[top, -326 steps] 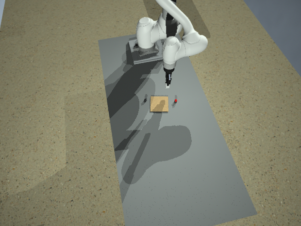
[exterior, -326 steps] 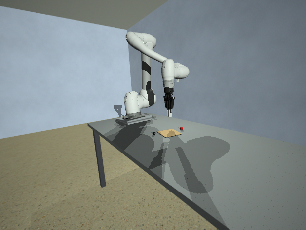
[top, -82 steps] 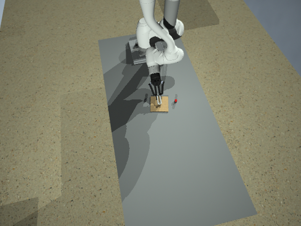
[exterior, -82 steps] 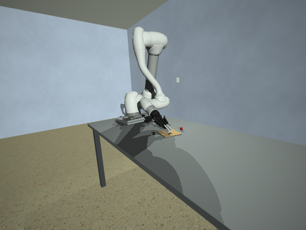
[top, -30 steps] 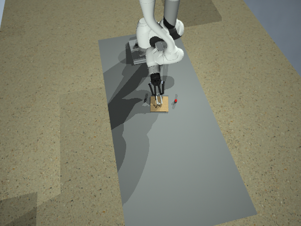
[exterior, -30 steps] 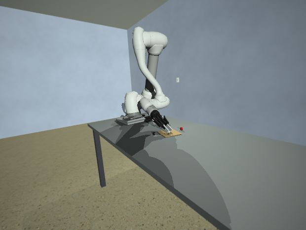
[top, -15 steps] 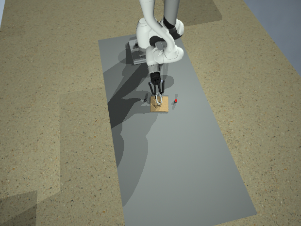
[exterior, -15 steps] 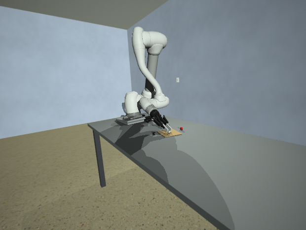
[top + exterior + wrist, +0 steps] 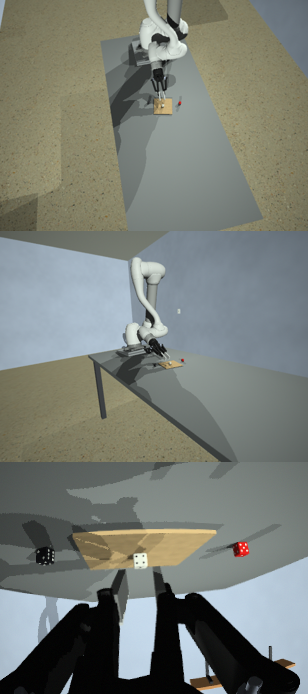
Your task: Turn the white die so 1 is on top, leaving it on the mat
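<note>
The white die (image 9: 162,105) (image 9: 169,363) (image 9: 140,560) lies flat on the tan mat (image 9: 167,110) (image 9: 177,365) (image 9: 189,545), near the mat's back half. My gripper (image 9: 161,98) (image 9: 167,358) (image 9: 140,580) slants down over the mat's back edge. Its fingertips stand a narrow gap apart, just short of the die and not touching it. Nothing is between the fingers. I cannot read the die's top face.
A black die (image 9: 148,101) (image 9: 154,365) (image 9: 45,556) lies on the grey table left of the mat. A red die (image 9: 179,102) (image 9: 182,360) (image 9: 242,548) lies on the table to the right. The arm's base (image 9: 139,53) stands behind the mat.
</note>
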